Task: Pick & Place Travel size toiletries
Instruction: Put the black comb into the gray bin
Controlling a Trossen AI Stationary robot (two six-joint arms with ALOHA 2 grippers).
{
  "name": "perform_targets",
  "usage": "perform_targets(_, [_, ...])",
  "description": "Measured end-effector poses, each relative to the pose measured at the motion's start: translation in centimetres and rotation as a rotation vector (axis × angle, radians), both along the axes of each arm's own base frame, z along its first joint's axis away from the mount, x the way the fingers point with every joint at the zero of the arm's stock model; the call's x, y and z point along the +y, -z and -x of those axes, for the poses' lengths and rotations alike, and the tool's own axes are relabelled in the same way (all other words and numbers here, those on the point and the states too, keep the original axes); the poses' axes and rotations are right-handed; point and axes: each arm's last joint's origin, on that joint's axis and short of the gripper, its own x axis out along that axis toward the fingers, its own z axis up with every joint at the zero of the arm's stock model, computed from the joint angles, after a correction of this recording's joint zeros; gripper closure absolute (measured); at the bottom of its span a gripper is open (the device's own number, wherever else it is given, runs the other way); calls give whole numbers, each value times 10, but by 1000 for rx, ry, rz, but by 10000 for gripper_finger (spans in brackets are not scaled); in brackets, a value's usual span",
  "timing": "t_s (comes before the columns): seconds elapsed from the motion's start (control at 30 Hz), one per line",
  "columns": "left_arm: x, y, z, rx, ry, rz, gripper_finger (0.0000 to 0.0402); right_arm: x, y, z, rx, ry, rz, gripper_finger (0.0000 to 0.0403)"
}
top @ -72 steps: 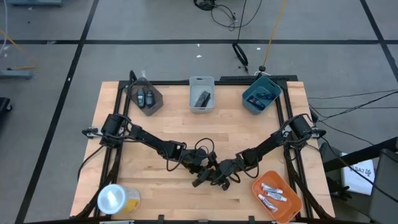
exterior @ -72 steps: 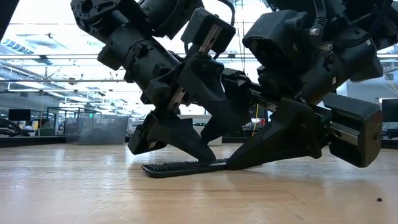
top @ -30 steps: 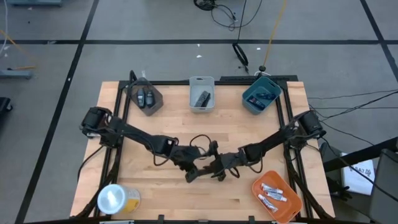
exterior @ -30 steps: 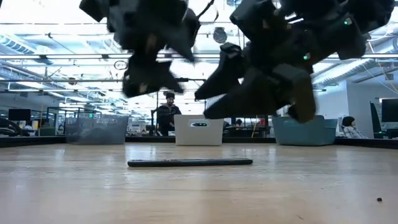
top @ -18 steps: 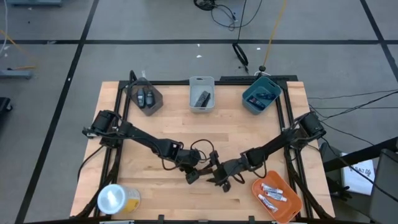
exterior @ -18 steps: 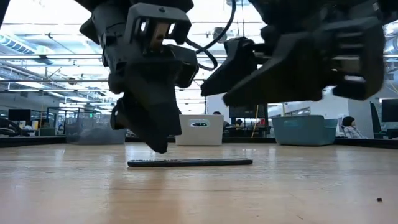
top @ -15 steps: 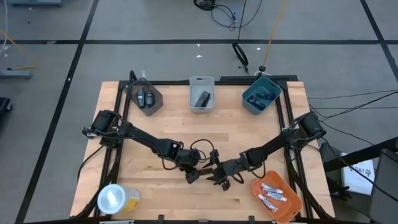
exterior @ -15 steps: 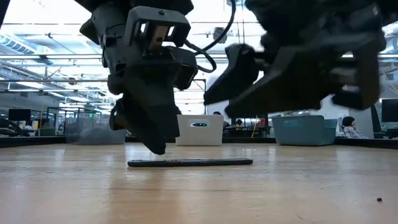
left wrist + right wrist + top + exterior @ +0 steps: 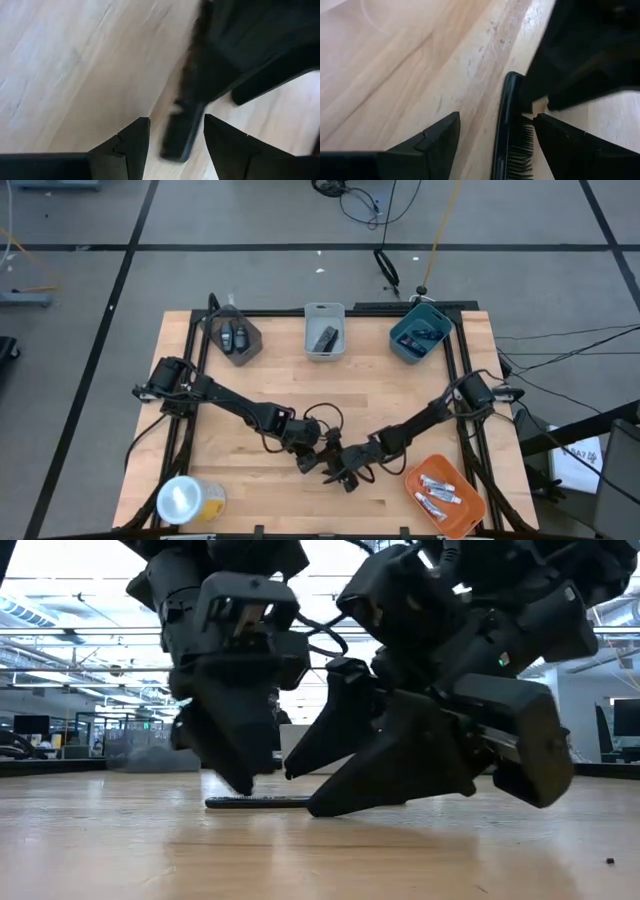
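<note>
1 black comb (image 9: 512, 132) flat on table (image 9: 420, 390), 2 open claws straddling it

arms: we see two matt black jointed arms of boxy segments.
cables: we see thin black cables looping near each wrist.
left hand (image 9: 240, 775): we see black angular housing, tapering wedge fingers.
right hand (image 9: 345, 802): we see the same black wedge fingers, and a small green light on its body.
</note>
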Motion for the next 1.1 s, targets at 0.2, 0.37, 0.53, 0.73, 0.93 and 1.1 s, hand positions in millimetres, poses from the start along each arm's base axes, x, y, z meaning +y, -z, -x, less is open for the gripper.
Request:
perform_targets(0.2, [-1, 10, -5, 6, 21, 39, 216, -15, 3, -4, 53, 69, 33, 151])
perform_targets(0.37, [-5, 15, -11, -45, 80, 83, 216, -24, 6, -3, 97, 118, 53, 151])
perform_targets(0.53, [-3, 15, -13, -71, 105, 94, 216, -27, 8, -2, 119, 134, 57, 151])
perform_targets(0.73, [-1, 13, -13, -72, 119, 135, 215, -30, 9, -2, 120, 144, 55, 151])
perform_targets(0.93, [3, 8, -13, -82, 141, 164, 215, -30, 9, -3, 119, 137, 67, 151])
perform_targets(1.1, [6, 7, -14, -86, 151, 186, 215, -31, 9, -3, 115, 142, 68, 151])
